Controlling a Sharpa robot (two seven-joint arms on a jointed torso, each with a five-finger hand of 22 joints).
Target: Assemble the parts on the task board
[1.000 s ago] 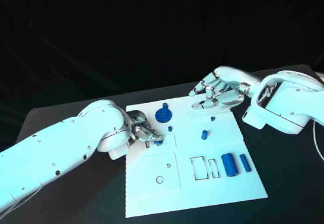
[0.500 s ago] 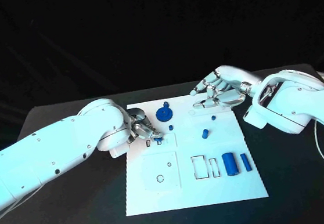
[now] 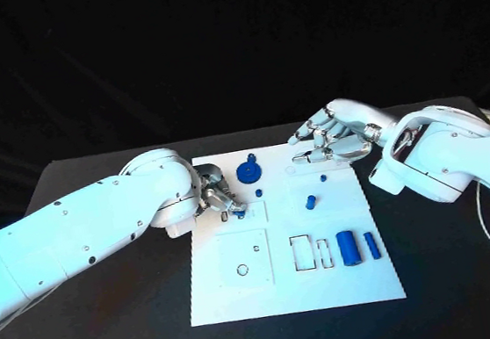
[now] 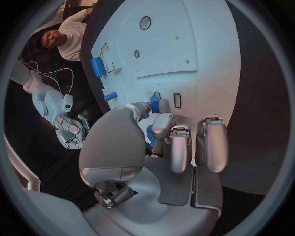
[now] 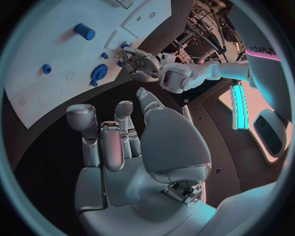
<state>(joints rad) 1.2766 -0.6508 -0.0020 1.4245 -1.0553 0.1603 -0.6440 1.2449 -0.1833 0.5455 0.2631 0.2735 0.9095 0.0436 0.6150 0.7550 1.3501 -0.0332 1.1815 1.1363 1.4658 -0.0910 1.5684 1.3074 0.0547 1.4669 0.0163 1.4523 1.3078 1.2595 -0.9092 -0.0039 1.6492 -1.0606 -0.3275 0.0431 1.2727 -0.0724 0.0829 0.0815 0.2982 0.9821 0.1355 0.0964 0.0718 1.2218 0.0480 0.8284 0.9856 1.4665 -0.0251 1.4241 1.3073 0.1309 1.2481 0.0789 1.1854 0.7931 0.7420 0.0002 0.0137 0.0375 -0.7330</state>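
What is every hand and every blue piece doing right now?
left hand: pinches a small blue part at the small slots of the task board.
right hand: hovers at the board's far edge, holding nothing, fingers apart.
blue gear: sits on the board's far end.
big blue cylinder: lies flat on the board.
thin blue bar: lies flat beside the cylinder.

Dim backdrop, bright arms, wrist views edge-warped.
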